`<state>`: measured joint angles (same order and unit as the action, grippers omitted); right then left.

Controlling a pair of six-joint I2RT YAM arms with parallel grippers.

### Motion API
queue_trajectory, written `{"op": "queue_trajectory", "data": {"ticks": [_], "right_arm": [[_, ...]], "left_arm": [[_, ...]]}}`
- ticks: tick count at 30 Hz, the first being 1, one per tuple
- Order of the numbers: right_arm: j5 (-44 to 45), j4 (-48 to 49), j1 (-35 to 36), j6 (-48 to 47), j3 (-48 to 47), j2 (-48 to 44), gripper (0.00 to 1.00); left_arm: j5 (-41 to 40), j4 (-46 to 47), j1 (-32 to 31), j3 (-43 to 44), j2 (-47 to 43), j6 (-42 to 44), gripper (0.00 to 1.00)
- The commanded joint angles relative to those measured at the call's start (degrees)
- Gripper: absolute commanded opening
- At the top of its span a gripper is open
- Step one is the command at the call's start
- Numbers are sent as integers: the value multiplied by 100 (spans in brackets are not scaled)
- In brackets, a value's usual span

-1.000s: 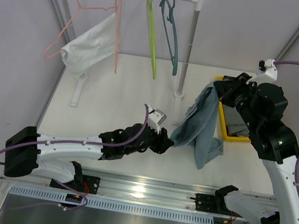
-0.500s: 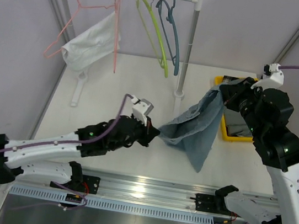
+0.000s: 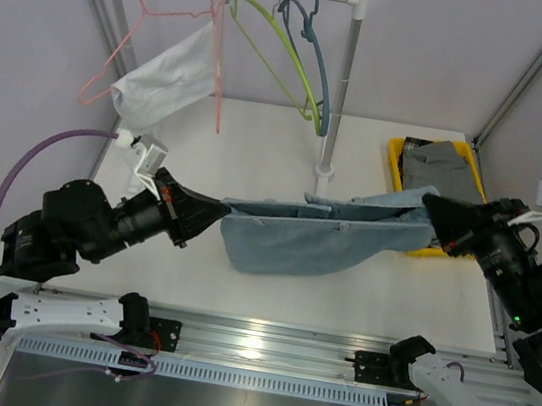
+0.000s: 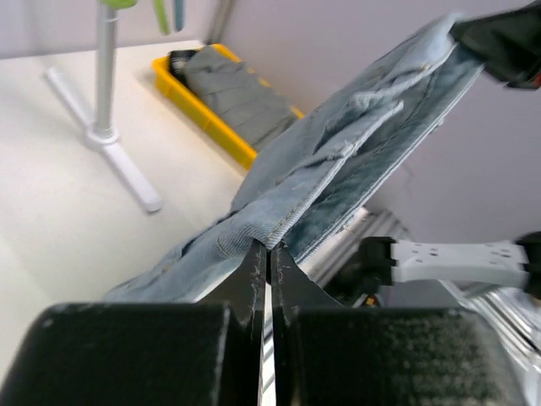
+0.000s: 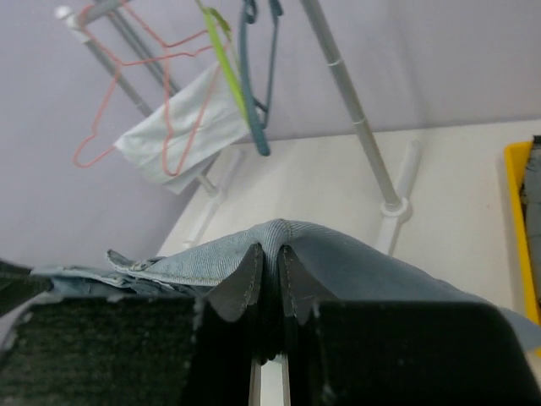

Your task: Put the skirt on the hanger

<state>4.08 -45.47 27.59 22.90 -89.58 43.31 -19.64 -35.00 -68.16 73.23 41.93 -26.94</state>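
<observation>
1. my left gripper is pinching one end of the denim skirt, fingers closed tight on it.
2. my right gripper is clamping the other end.
3. the skirt is hanging stretched between them, above the table.

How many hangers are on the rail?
4: two pink hangers at left, one holding a white cloth, green hanger in the middle, blue hanger at right.
</observation>
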Motion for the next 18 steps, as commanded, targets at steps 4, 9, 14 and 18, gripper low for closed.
{"op": "queue_trajectory", "data": {"ticks": [4, 9, 14, 18], "right_arm": [[-328, -49, -78, -40, -226, -639, 0], [-241, -129, -123, 92, -60, -290, 0], [-118, 274, -123, -30, 537, 598, 0], [-187, 741, -271, -101, 959, 1565, 0]], "left_arm": [[206, -938, -48, 605, -291, 75, 0], [-346, -1254, -48, 964, -19, 48, 0], [-257, -1178, 1060, 1010, 807, 399, 0], [2294, -177, 3481, 166, 1254, 523, 0]]}}
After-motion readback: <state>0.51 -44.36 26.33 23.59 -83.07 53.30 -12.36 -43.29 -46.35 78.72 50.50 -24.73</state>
